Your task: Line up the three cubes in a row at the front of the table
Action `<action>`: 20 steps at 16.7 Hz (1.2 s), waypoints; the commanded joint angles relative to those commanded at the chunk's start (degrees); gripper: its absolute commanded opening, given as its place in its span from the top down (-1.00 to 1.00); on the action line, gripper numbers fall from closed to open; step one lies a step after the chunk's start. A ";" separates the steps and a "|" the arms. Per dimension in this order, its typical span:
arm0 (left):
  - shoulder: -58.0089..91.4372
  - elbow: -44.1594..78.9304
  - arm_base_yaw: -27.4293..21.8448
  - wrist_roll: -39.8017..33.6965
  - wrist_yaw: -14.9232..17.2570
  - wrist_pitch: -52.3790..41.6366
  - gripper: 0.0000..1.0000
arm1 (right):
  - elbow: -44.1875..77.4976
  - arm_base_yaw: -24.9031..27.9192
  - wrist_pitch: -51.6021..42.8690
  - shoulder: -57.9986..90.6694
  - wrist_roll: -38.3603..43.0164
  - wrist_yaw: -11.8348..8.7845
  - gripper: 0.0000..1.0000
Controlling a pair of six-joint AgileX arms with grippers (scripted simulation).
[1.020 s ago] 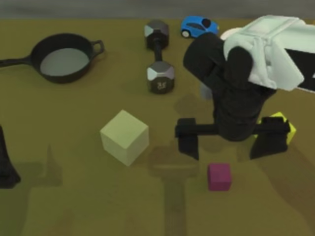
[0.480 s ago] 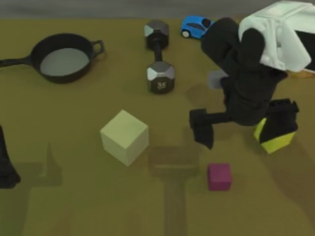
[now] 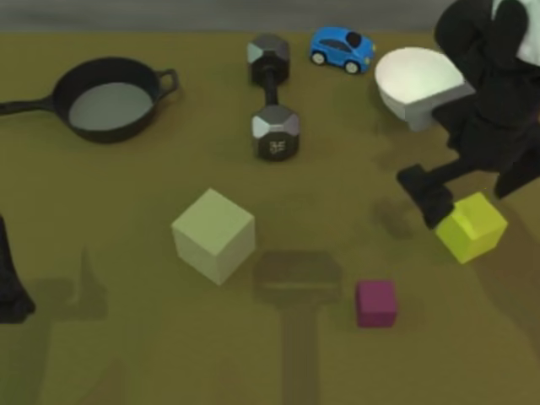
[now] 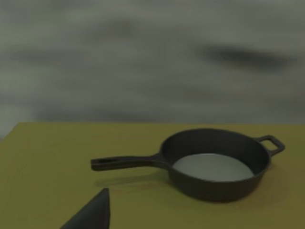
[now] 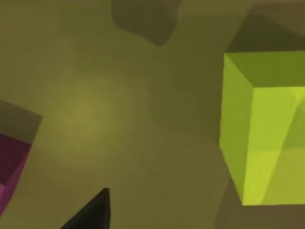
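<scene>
The left gripper (image 3: 10, 287) is parked at the table's (image 3: 126, 354) left edge; its fingers cannot be judged. The pale cube (image 3: 213, 234) sits left of centre, the magenta cube (image 3: 375, 303) further right and nearer the front. The yellow cube (image 3: 472, 226), crowded by the right gripper (image 3: 472, 190) a second ago, is standing free at the right; that gripper is spread wide and is moving in toward the cube. No row is formed yet.

Our right arm reaches in from the top view's upper right corner, wrist angled down toward the table's right side. Right gripper (image 3: 477, 190): fingers spread wide apart, nothing between them; one dark fingertip (image 3: 432, 196) visible low, the other mostly out of view at the right edge. Our left arm sits parked at the left edge, left gripper (image 3: 12, 291) low.
</scene>
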 joint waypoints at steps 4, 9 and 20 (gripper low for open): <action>0.00 0.00 0.00 0.00 0.00 0.00 -1.00 | 1.05 -3.58 0.17 0.41 -5.98 -0.26 -1.00; 0.00 0.00 0.00 0.00 0.00 0.00 -1.00 | 0.71 -3.37 0.38 0.25 -5.94 -0.21 -1.00; 0.00 0.00 0.00 0.00 0.00 0.00 -1.00 | -10.30 -3.51 18.34 7.22 -5.84 -0.21 -1.00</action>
